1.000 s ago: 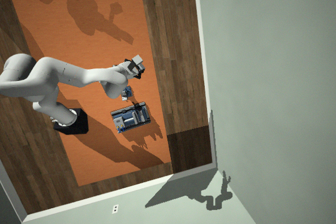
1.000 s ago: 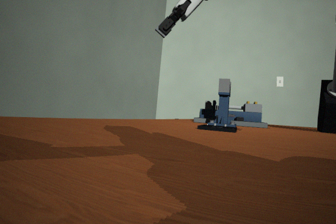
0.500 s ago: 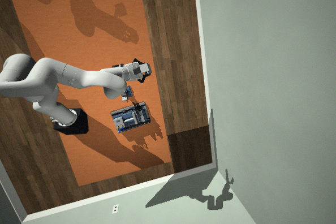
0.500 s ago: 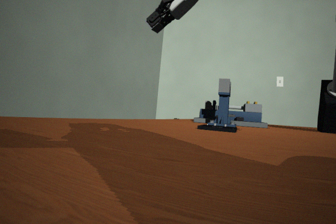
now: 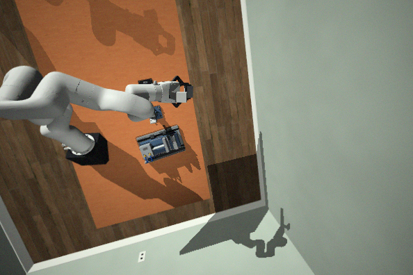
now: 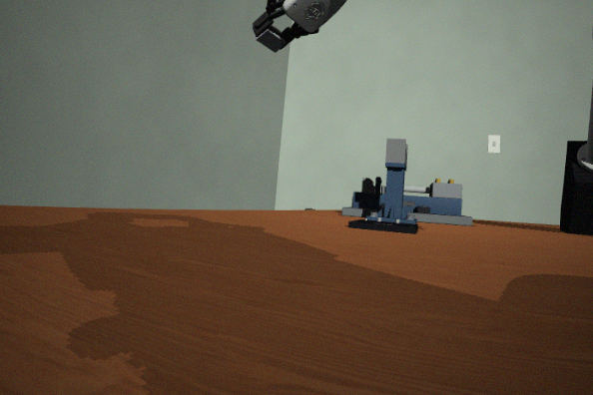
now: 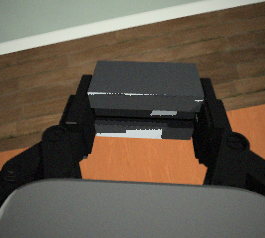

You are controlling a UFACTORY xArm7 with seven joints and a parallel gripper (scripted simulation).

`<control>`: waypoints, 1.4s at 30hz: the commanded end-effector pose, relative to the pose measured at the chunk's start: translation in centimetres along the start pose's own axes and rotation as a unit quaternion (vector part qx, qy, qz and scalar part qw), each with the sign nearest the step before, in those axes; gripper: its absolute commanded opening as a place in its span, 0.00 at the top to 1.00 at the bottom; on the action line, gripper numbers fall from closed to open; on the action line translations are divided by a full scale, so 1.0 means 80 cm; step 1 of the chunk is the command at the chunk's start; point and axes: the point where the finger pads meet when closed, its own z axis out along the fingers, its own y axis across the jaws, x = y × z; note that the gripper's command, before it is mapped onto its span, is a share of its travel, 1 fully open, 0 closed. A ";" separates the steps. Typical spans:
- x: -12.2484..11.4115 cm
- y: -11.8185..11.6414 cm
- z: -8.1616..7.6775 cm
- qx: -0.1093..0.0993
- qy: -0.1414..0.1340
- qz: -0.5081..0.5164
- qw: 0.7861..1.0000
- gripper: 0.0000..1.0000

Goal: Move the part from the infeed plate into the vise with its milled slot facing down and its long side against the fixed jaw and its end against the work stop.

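Grey part (image 7: 144, 87) sits crosswise between the black fingers of the claw (image 6: 274, 36), clenched on its two ends. Claw and part hang high above the orange desk (image 6: 200, 299), well apart from the vise (image 6: 406, 204).

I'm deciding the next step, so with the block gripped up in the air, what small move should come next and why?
Probably bring the hand back over the vise before lowering. It is shut on the part, high above the table and off to one side of the vise, out toward the wood floor.
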 end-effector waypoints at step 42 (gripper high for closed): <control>0.097 0.187 -0.021 -0.166 0.202 0.571 0.778 1.00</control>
